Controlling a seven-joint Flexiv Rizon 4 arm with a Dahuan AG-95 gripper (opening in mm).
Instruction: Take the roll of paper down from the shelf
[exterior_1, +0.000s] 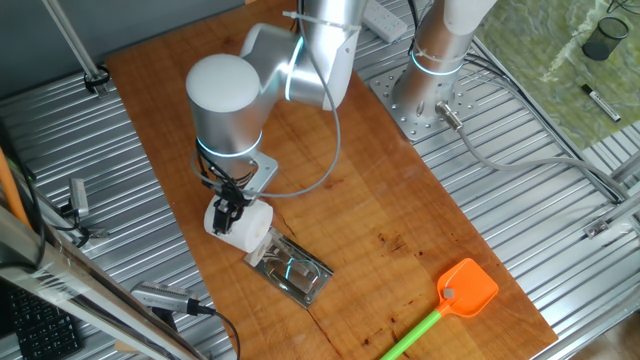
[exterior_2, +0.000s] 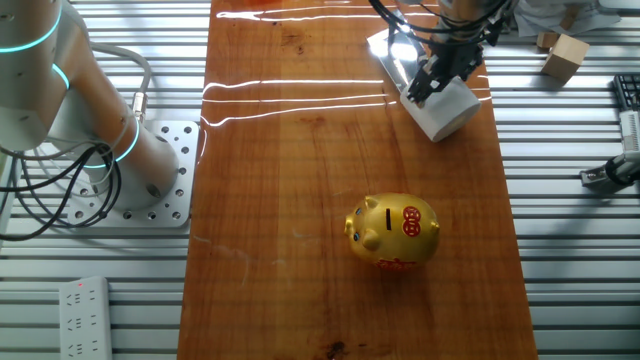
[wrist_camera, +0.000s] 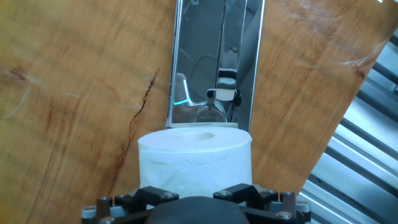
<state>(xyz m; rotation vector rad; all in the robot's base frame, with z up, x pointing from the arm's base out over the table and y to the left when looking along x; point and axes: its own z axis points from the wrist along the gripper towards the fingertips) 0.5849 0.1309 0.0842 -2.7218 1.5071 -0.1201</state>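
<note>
Beside shiny shelf: gripper hovers over plump roll of paper.

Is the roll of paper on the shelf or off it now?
Off it. The roll of paper lies beside the shelf, at its end; the shelf top shows bare in the hand view.

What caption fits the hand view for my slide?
Gripper hovers over the roll of paper at the near end of the shiny shelf on the wooden board.
</note>
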